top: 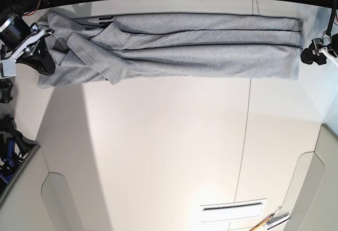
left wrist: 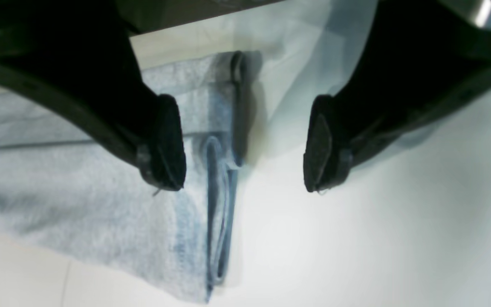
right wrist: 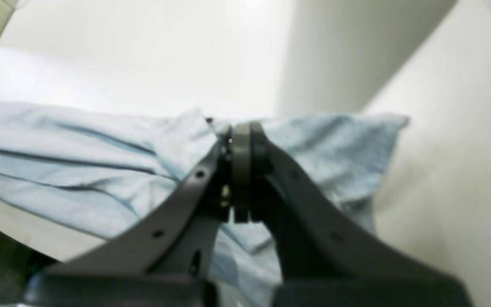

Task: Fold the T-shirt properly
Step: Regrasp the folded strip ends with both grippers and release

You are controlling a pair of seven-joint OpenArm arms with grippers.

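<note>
Lying stretched in a long, narrow band across the far part of the white worktop [top: 169, 152], folded lengthwise with dark crease lines running along it: the grey T-shirt [top: 200, 46]. Reaching almost from one side of the worktop to the other in the base view, bunching into rumpled flaps at that view's left end and ending in a straight edge at its right end.

Closed over the rumpled end of the T-shirt [right wrist: 100, 170]: the right pincer [right wrist: 240, 170], jaws pressed together in the right wrist view with cloth spreading out to both sides of them. No cloth between the pads, as far as showing. Sitting at the worktop's left edge in the base view, right at the bunched cloth.

Hanging wide open: the left pincer [left wrist: 245, 145], its two dark fingertips [left wrist: 166, 143] well apart in the left wrist view. Straddling the hemmed edge of the T-shirt [left wrist: 79, 183], one fingertip over the grey cloth, the other over bare worktop [left wrist: 377, 234]. Gripping nothing. Touching the cloth or hovering just above it, not telling from these views. Appearing in the base view just beside the straight end of the band, at the worktop's right edge [top: 315, 51].
</note>
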